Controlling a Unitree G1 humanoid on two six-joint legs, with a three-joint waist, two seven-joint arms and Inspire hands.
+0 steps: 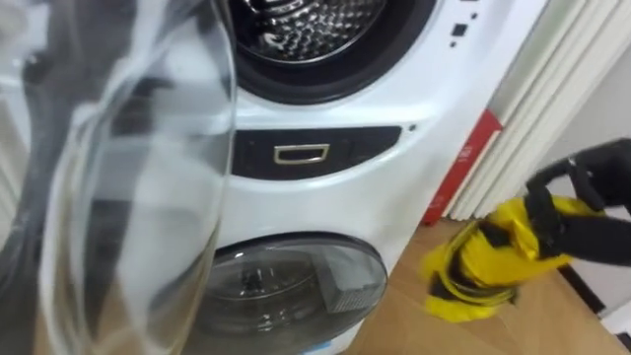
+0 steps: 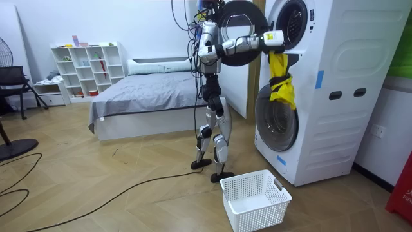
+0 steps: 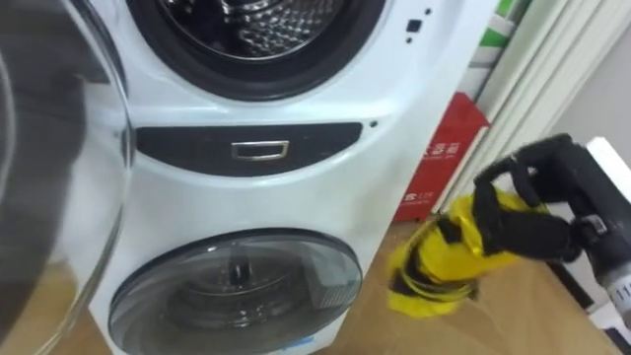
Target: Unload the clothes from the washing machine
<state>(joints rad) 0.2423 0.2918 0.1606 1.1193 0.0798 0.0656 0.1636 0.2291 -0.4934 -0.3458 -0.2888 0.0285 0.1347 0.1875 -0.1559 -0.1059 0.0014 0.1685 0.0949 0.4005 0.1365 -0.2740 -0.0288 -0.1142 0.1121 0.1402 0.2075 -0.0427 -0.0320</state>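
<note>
The white stacked washing machine [image 2: 335, 96] takes up the right of the room view, and the robot stands just to its left, facing it. In the eye views the machine's front is cut off at the top, so just the lower arc of the upper drum [image 3: 256, 25] shows, with a dark panel and its metal handle [image 1: 302, 154] below and the shut lower door [image 3: 237, 291] beneath that. The open upper door [image 1: 128, 177] fills the left of the left eye view as curved glass that blurs whatever lies behind it. In the room view it is a dark disc at top centre.

The room view also shows a bed [image 2: 148, 90] at centre left and a white basket [image 2: 257, 206] on the floor at lower centre.

The yellow garment [image 1: 488, 261] is outside the drum, hanging in front of the machine over the wooden floor [image 1: 532, 316] at lower right. In the room view it dangles [image 2: 281, 80] between the two doors. The right hand [image 3: 547, 222] enters from the right edge, its dark fingers [image 3: 493, 202] curled tightly round the bunched cloth.
</note>
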